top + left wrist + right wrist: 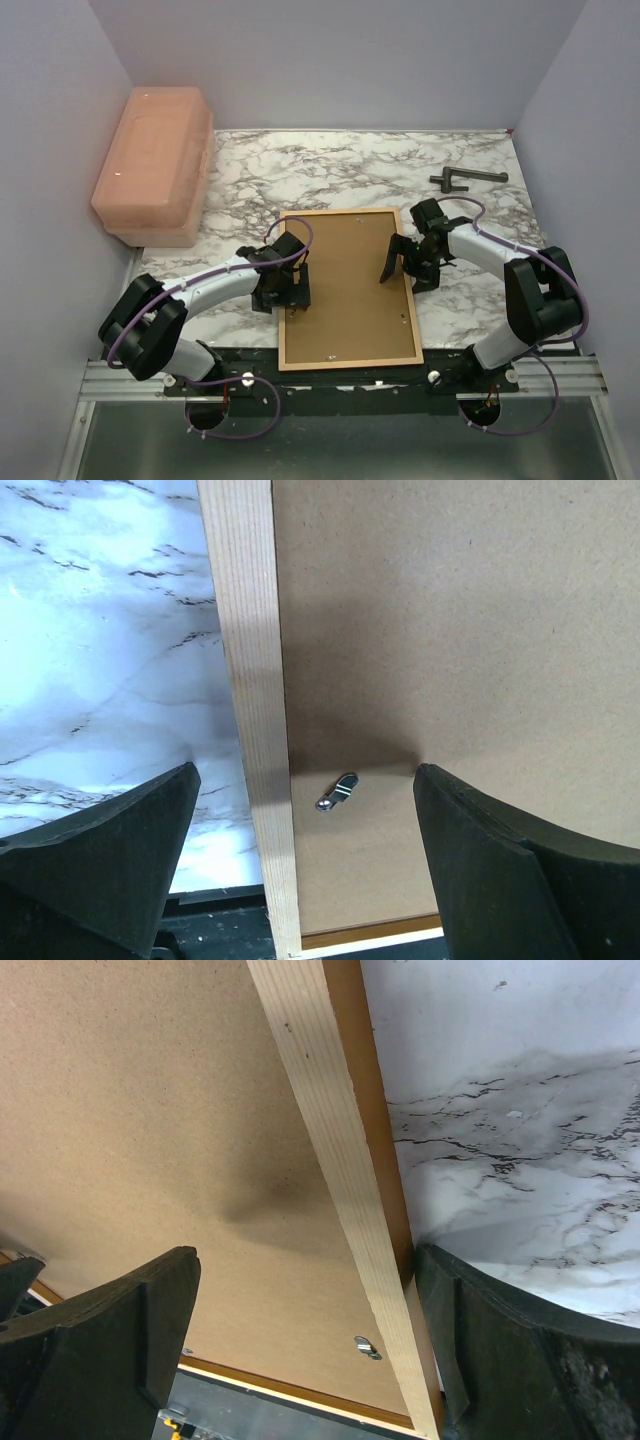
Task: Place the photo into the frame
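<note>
The frame (343, 215) lies face down on the marble table, its thin orange-brown wooden border around the plain brown backing board (345, 290). The photo is hidden. My left gripper (283, 291) is open and straddles the frame's left rail (252, 710); a small metal turn clip (337, 791) lies between its fingers. My right gripper (408, 262) is open and straddles the frame's right rail (345, 1175); its right finger (520, 1360) is against the rail's outer side. Another clip (367, 1347) shows near that rail.
A pink lidded box (155, 162) stands at the back left. A dark metal tool (466, 179) lies at the back right. White walls close in the sides and back. The metal rail with the arm bases (340, 375) runs along the near edge.
</note>
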